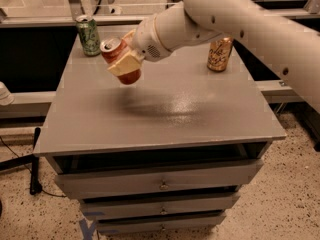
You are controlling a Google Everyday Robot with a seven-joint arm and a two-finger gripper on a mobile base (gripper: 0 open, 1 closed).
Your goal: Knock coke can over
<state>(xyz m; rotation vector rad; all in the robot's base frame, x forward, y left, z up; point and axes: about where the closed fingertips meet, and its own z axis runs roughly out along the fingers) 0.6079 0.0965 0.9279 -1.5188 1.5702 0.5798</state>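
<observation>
The coke can (113, 49), red-orange with a silver top, is held off the grey table (165, 114) and tilted to the upper left, with its shadow on the table below. My gripper (125, 64) is shut on it. One tan finger (123, 65) crosses the can's front, and the other finger is hidden behind the can. The white arm reaches in from the upper right.
A green can (88, 35) stands upright at the table's back left corner. A gold-tan can (220, 54) stands upright at the back right. Drawers (162, 184) sit under the tabletop. A black cable (35, 164) lies on the speckled floor at left.
</observation>
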